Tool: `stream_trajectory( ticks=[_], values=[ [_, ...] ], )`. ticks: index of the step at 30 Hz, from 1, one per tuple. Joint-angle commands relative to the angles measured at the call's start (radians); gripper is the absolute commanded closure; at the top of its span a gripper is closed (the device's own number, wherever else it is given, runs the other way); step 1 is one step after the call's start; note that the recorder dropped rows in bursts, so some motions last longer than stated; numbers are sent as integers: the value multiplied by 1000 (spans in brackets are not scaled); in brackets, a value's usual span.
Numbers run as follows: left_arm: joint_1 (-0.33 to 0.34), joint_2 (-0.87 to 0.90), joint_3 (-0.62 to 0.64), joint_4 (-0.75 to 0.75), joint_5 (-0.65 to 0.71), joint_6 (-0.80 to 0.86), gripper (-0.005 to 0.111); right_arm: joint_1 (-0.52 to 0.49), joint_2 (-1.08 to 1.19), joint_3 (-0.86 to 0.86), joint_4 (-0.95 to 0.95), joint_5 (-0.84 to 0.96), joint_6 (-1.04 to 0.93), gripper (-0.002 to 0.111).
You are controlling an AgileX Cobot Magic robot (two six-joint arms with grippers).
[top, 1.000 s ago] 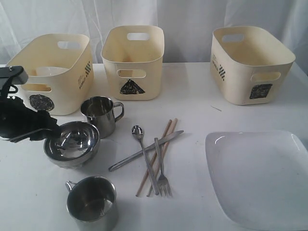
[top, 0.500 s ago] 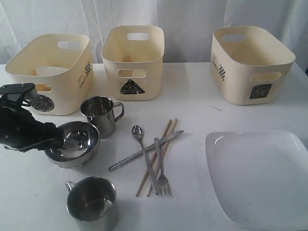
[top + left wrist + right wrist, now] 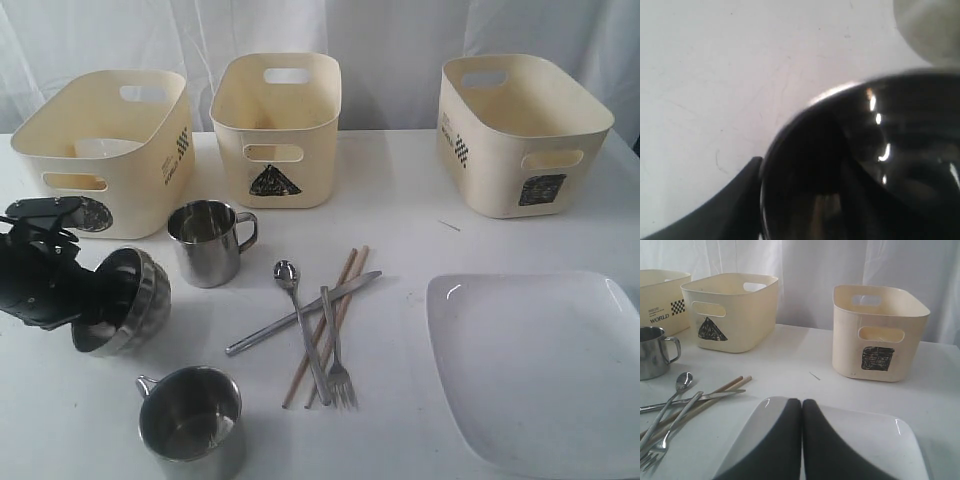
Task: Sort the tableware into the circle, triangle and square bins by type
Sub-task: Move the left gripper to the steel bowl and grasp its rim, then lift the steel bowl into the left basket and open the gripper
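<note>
My left gripper (image 3: 92, 305) is closing at the rim of the steel bowl (image 3: 135, 295), which hangs tipped on its side just above the table. In the left wrist view the bowl (image 3: 865, 150) fills the lower right of the frame, with one finger (image 3: 735, 205) outside its rim. Two steel mugs (image 3: 205, 242) (image 3: 190, 425) stand upright. The spoon (image 3: 285, 272), knife (image 3: 345, 288), fork (image 3: 342, 385) and chopsticks (image 3: 352, 262) lie crossed in a pile. A small white bowl (image 3: 100, 148) sits in the circle bin (image 3: 150, 180). My right gripper (image 3: 801, 405) is shut and empty over the white square plate (image 3: 865, 440).
The triangle bin (image 3: 278, 130) stands at the back centre and the square bin (image 3: 520, 135) at the back right. The plate (image 3: 540, 370) covers the front right corner. The right arm is out of the exterior view.
The left gripper has partly closed at the steel bowl's rim, pulled it left and tipped it up from flat on the table. Everything else stayed put.
</note>
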Motion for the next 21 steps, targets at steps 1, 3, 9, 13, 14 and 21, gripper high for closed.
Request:
stream_trajectory(
  ticks=[1,3,9,13,14,21],
  values=[
    [-7,18,8,-3,7,1,89,3,-6,5,2,-6,6,108],
    [-7,18,8,-3,6,1,106,3,-6,5,2,-6,6,108],
    [-7,10,8,-3,58,1,107,3,-6,5,2,-6,6,108],
    [-7,-43,8,-3,86,6,107,3,-6,5,2,-6,6,108],
    [-7,-66,8,-3,91,6,107,3,-6,5,2,-6,6,108],
    [-7,-268,8,6,145,6,107,3,-6,5,2,-6,6,108]
  ],
)
